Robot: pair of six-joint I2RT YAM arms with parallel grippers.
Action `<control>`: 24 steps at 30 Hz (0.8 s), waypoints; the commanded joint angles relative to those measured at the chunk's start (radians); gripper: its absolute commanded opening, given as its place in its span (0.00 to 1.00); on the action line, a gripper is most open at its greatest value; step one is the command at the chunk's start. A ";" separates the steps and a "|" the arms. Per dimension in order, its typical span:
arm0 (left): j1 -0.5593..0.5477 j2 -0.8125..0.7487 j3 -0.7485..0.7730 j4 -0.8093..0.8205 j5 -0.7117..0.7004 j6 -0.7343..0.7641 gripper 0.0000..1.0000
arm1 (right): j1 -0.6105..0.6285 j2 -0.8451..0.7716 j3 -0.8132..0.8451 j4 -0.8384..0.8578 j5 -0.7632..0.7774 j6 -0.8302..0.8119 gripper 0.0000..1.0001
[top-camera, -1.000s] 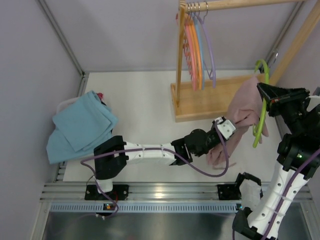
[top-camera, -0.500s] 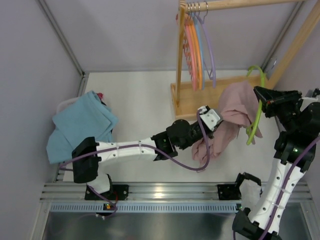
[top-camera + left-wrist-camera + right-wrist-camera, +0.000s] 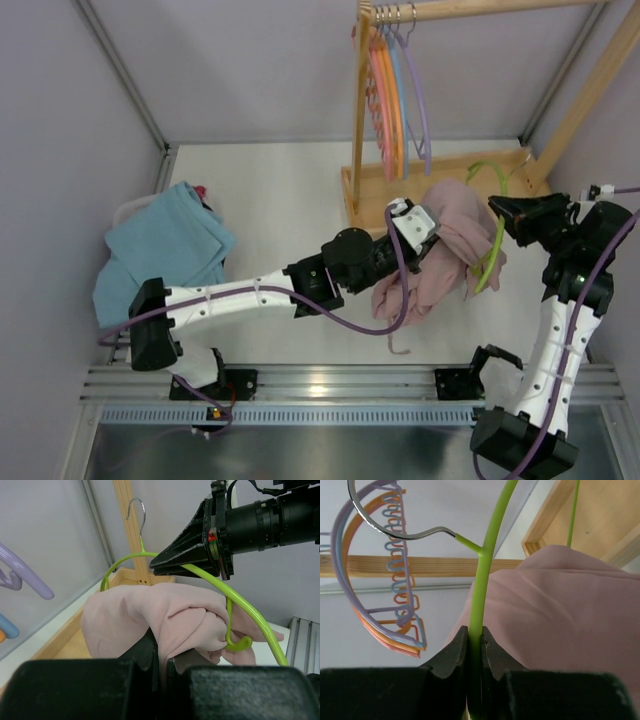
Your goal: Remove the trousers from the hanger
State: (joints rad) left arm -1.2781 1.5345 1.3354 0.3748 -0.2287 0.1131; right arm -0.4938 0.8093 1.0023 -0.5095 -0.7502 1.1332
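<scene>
L gripper [image 3: 415,222] shut on pink trousers [image 3: 440,255]; R gripper [image 3: 500,210] shut on green hanger [image 3: 492,250], right of centre in top view.

Top cam: trousers draped over hanger, bunched just below the wooden rack [image 3: 400,215]. Can't tell if the low end touches the table. Blue cloth [image 3: 160,255] far left, spare hangers [image 3: 395,100] on rail at top.
L wrist cam only: fabric pinched betw. its closed jaws, and hanger's small end hook lies against a fold.
R wrist cam only: jaws clamp the green rod just below the metal hook.
</scene>
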 commanded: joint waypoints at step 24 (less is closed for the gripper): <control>0.000 -0.422 0.058 -0.149 -0.155 0.028 0.00 | -0.003 0.044 -0.177 0.039 0.135 -0.418 0.00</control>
State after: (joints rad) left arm -1.2774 1.1843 1.3808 0.1692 -0.3431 0.1299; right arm -0.4953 0.8593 0.8116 -0.5175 -0.6315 0.7685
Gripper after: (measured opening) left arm 0.056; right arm 0.093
